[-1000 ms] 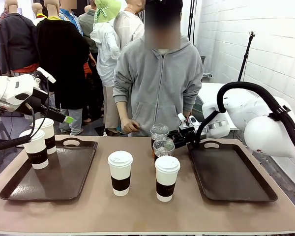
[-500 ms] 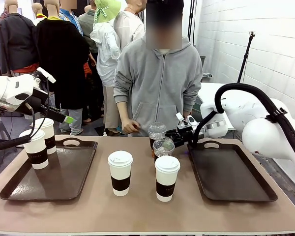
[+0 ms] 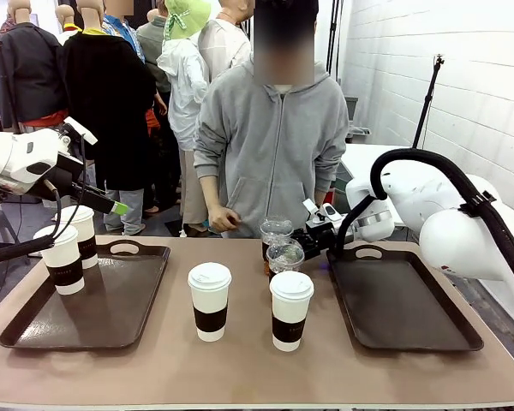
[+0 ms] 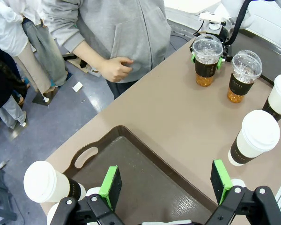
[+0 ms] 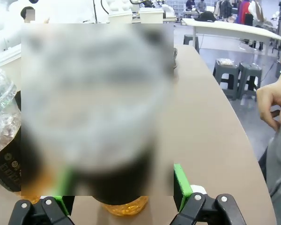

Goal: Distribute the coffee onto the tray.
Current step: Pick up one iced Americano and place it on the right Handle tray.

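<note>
Two lidded white paper cups (image 3: pixel 68 259) of coffee stand at the left edge of the left tray (image 3: pixel 111 330). Two more white cups (image 3: pixel 209 300) stand on the table's middle, with two clear dome-lidded cups behind them. My right gripper (image 3: pixel 301 235) is open, a green pad on each side of the far clear cup (image 3: pixel 277 229); in the right wrist view this cup (image 5: pixel 124 206) sits between the fingers (image 5: pixel 181 180), with the other clear cup (image 5: pixel 0 136) beside it. My left gripper (image 4: pixel 166 183) hangs open over the left tray (image 4: pixel 145 173), holding nothing. The right tray (image 3: pixel 403 300) carries no cups.
A person in a grey hoodie stands at the far side, one hand (image 3: pixel 225 220) near the table's edge, close to the clear cups. Bare tabletop (image 3: pixel 240 368) lies in front of the white cups and between the trays.
My right gripper has slid leftward along the far edge until its fingers stand around the far clear cup. The left arm and the white cups have not moved.
</note>
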{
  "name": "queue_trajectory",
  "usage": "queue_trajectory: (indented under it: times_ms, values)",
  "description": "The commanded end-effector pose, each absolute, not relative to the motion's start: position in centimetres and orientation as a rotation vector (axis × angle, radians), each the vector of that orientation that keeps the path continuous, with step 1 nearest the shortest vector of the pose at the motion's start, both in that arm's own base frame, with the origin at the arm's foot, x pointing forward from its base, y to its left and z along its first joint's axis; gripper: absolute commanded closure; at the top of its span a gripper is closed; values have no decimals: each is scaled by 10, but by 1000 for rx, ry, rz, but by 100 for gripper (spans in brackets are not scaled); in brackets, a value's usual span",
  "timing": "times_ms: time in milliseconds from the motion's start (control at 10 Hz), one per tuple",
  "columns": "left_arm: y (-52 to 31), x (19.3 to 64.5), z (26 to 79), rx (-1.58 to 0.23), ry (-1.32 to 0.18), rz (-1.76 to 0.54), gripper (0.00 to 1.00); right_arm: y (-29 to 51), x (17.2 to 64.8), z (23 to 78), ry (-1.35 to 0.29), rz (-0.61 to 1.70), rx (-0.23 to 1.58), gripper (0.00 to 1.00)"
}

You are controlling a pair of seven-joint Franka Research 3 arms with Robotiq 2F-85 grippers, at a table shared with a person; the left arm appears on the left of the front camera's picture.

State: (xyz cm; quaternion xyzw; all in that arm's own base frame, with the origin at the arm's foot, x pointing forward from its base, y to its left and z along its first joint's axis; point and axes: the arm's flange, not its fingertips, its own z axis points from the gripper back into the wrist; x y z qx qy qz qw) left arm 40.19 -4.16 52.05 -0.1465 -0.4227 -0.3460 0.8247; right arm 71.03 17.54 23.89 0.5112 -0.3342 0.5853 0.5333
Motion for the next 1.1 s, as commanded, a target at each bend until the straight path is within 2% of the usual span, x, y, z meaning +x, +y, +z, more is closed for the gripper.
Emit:
queue_trajectory:
  times_ms: [0, 800, 900, 1000]
  values:
    - [-40, 403, 519, -320, -896, -732, 0, 177, 721, 241, -762, 1412, 1255, 0]
    - [-40, 403, 519, -320, -896, -732, 0, 186, 725, 240, -747, 1424, 1282, 0]
    - [-40, 403, 519, -320, -896, -732, 0, 186, 725, 240, -754, 1416, 1277, 14]
    - [-40, 403, 519, -320, -896, -732, 0, 187, 725, 240, -773, 1432, 1276, 24]
